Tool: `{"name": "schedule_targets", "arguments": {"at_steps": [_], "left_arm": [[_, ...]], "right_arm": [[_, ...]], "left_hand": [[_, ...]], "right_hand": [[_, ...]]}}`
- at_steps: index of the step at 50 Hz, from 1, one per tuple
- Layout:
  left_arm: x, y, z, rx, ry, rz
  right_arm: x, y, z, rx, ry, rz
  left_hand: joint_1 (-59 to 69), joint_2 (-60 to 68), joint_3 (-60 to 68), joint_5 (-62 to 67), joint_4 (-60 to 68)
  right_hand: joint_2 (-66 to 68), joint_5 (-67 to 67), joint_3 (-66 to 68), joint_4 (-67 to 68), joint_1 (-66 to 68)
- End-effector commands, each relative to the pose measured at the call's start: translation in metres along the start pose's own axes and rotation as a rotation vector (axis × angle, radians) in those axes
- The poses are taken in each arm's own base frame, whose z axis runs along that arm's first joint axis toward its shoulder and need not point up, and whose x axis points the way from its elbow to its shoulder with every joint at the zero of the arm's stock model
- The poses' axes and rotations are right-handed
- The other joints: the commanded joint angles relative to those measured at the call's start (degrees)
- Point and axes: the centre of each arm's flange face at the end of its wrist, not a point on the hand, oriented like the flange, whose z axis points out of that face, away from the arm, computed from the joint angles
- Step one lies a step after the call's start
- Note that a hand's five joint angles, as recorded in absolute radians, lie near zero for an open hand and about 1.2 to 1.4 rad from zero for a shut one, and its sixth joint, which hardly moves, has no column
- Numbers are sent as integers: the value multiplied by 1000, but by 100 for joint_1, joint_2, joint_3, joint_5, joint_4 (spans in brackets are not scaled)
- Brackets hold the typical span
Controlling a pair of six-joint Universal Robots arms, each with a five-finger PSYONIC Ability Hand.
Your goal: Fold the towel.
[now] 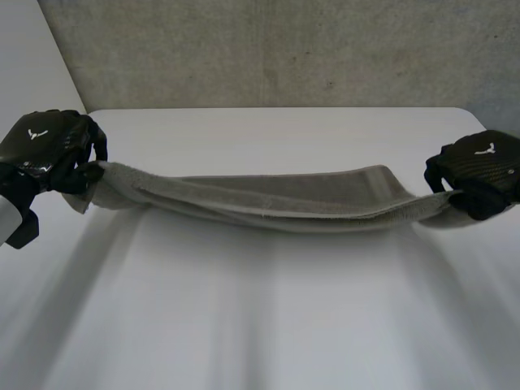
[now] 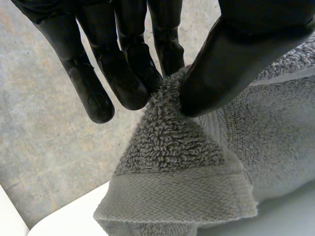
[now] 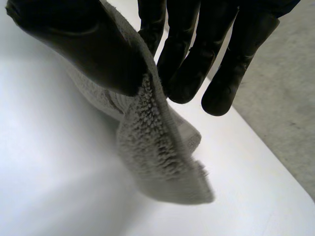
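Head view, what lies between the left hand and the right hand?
In the head view, the grey towel spans that stretch, one end pinched in the left hand, the other in the right hand.

Towel ends: both short ends of the towel (image 1: 276, 203) hang partly loose past the pinching left hand (image 1: 41, 142) and right hand (image 1: 483, 162).
Towel layers: bunched along the span, so their number cannot be told.
Table (image 1: 268, 325): near edge and near corners are cut off.

Plain grey towel (image 1: 276, 203), with a flat woven band along its edge. White counter (image 1: 268, 325). Left hand (image 1: 41, 146) and right hand (image 1: 486, 169) black, each bearing a small white mark. Mottled grey wall (image 1: 268, 49) behind.
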Motion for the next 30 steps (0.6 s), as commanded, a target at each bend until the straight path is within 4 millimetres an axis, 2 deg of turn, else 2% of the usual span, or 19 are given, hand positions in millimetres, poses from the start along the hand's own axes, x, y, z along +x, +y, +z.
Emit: {"name": "schedule_targets", "arguments": {"at_steps": [1,2,3,5,8,9,10,13,14,15,17,18,19,20,21,25,26,30], "left_arm": [[-13,29,14,-80,0,-42],[-13,35,21,-96,8,-52],[-13,35,21,-97,8,-52],[-17,44,37,-120,15,-65],[-18,49,45,-126,25,-70],[-20,54,58,-132,40,-73],[-21,56,67,-129,49,-71],[-22,59,76,-130,53,-72],[-23,62,85,-132,52,-71],[-24,64,93,-135,45,-70],[-26,67,101,-137,33,-70],[-28,69,109,-135,20,-66],[-28,69,109,-135,20,-66],[-30,71,117,-132,9,-63],[-30,71,117,-132,9,-63],[-33,77,138,-112,-1,-53],[-32,81,144,-109,3,-51],[-31,88,154,-105,1,-48]], "right_arm": [[2,15,26,-30,-42,-6],[6,17,35,-29,-41,-12],[6,17,35,-29,-41,-12],[4,16,52,-16,-57,-35],[4,11,70,1,-61,-66],[5,10,80,8,-57,-81],[5,10,80,8,-57,-81],[9,7,97,29,-41,-110],[11,6,107,43,-33,-121],[11,6,107,43,-33,-121],[15,6,127,72,-16,-146],[15,6,127,72,-16,-146],[16,7,137,84,-8,-158],[16,7,137,84,-7,-158],[16,7,145,93,2,-169],[21,13,171,93,57,-195],[21,13,171,93,57,-195],[24,17,192,116,93,-215]], "left_hand": [[738,295,287,732,198],[738,295,287,732,198],[738,295,287,732,198],[738,295,287,732,198],[738,295,287,732,198],[738,295,287,732,198],[738,295,287,732,198],[738,295,287,732,198],[738,295,287,732,198],[738,295,287,732,198],[738,295,287,732,198],[738,295,287,732,198],[738,295,287,732,198],[738,295,287,732,198],[738,295,287,732,198],[738,295,287,732,198],[738,295,287,732,198],[738,295,287,732,198]], "right_hand": [[377,264,397,333,235],[377,264,397,333,235],[377,264,397,333,235],[377,264,397,333,235],[377,264,397,333,235],[377,264,397,333,235],[377,264,397,333,235],[377,264,397,333,235],[377,264,397,333,235],[377,264,397,333,235],[377,264,397,333,235],[377,264,397,333,235],[377,264,397,333,235],[377,264,397,333,235],[377,264,397,333,235],[377,264,397,333,235],[377,264,397,333,235],[377,264,397,333,235]]}}
